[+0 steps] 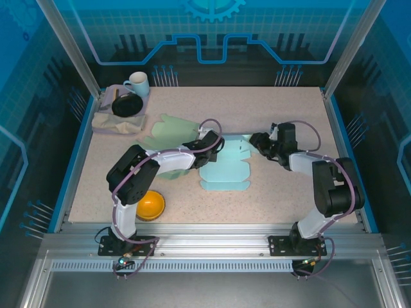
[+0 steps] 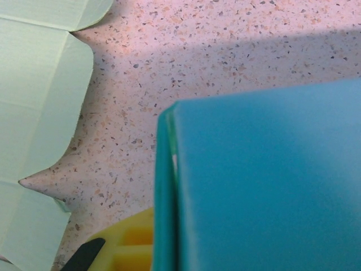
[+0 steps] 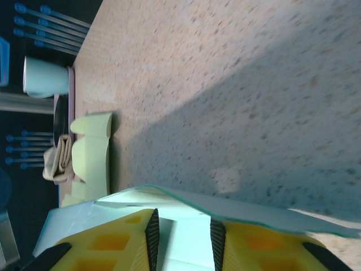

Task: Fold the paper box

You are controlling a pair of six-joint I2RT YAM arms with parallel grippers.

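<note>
Left gripper (image 1: 210,151) is closed at the left edge of the light blue paper box (image 1: 225,172). In its wrist view a raised blue panel is pressed against the one yellow finger (image 2: 132,248) that shows, so a pinch on that panel is judged likely. The right gripper (image 1: 259,141) is set at the far right corner of the same sheet, its jaws narrow but parted, with pale blue paper seen through the gap and a lifted edge just beyond the pads (image 3: 152,234). The box is thus bracketed left and right in the middle of the table (image 1: 282,192), its long axis apparently running near to far. The green paper blank (image 1: 164,131) lies apart to the left. The right flap is nearer the right arm, and a squeeze there is judged next.
</note>
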